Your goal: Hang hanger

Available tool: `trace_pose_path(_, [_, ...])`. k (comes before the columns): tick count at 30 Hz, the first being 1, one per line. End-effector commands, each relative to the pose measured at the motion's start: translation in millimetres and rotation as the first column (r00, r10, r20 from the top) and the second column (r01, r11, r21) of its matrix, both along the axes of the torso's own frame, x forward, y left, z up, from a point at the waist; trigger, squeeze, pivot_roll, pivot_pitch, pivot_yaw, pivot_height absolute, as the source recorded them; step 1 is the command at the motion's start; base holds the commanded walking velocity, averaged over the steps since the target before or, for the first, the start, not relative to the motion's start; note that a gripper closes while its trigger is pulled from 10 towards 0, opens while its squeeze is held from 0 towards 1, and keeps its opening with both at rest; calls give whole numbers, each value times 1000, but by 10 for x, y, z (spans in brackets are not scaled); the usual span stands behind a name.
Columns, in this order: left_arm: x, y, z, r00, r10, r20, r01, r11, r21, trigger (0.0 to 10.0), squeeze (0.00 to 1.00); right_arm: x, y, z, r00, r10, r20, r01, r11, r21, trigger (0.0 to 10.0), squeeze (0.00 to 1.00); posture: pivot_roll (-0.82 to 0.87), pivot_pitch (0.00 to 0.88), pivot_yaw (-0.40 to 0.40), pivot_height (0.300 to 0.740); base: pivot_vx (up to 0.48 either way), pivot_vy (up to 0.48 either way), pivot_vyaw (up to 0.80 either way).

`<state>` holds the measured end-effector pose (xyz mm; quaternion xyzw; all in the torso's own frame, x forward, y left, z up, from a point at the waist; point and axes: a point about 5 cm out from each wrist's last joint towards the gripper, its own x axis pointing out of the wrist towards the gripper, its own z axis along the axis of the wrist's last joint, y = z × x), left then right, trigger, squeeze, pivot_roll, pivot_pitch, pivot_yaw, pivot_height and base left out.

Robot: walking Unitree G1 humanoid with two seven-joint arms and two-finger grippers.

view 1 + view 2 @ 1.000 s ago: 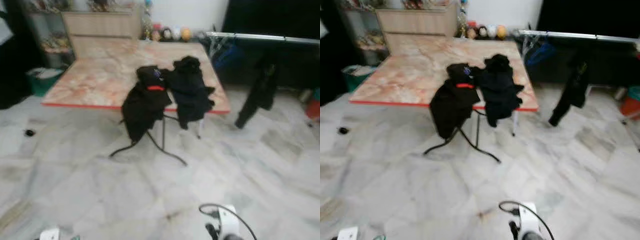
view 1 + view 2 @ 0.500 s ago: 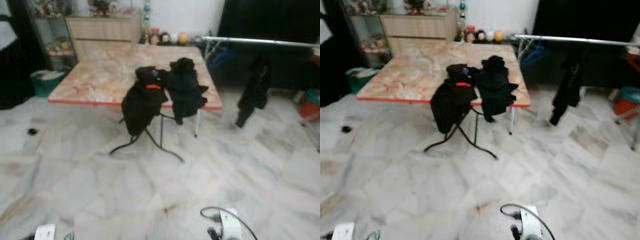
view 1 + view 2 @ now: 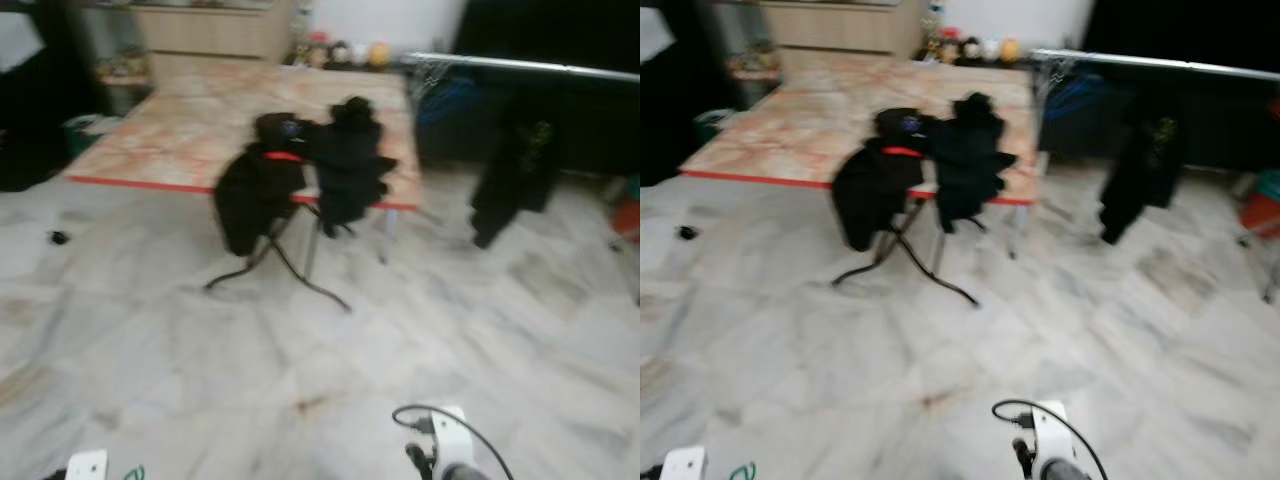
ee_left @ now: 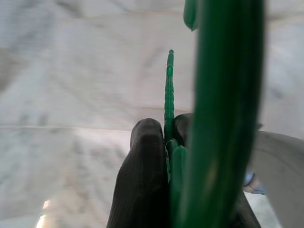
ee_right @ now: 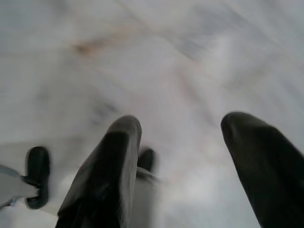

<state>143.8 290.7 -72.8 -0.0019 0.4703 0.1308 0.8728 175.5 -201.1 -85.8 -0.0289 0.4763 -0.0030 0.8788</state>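
My left gripper (image 4: 166,130) is shut on a green plastic hanger (image 4: 223,95), whose thin bar runs out between the black fingers (image 4: 142,175) over the marble floor. Low at the left of the head view, a bit of the green hanger (image 3: 133,472) shows beside my left wrist (image 3: 85,465). My right gripper (image 5: 178,123) hangs open over the floor with nothing between its fingers; its wrist (image 3: 440,455) is at the bottom right. A metal clothes rail (image 3: 530,67) stands at the back right, with a black garment (image 3: 510,185) hanging from it.
A folding table (image 3: 180,130) with a marble-pattern top stands ahead, with black clothes (image 3: 300,170) draped over its front edge. A teal bin (image 3: 85,130) is at its left, a small dark object (image 3: 58,237) on the floor. Open marble floor lies between me and the rail.
The whole picture has shifted and blurred, so the camera moved; the table and rail sit slightly further left. Both arms have moved too.
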Motion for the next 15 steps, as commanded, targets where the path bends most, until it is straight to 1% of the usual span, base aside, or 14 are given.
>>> trace_pose_path(1, [-71, 83, 7, 1000, 0, -27, 1, 1000, 22, 10000, 0, 69, 92, 19, 1000, 22, 16, -22, 1000, 14, 10000, 0, 100, 0, -20, 740, 0, -424, 0])
trace_pose_path(5, [-71, 88, 9, 1000, -2, -25, 2, 1000, 23, 10000, 0, 68, 100, 18, 999, 31, 15, -31, 999, 14, 10000, 0, 102, 0, -20, 740, 0, -426, 0])
trace_pose_path(7, [-74, 89, 9, 1000, -4, -26, 5, 1000, 25, 10000, 0, 65, 94, 16, 1000, 9, 14, -10, 1000, 22, 10000, 0, 101, 0, -18, 740, 0, -424, 0])
trace_pose_path(15, [-81, 93, 8, 1000, -8, -30, 9, 1000, 26, 10000, 0, 66, 92, 17, 1000, -4, 16, 4, 999, 33, 10000, 0, 99, 0, -13, 740, 0, -425, 0])
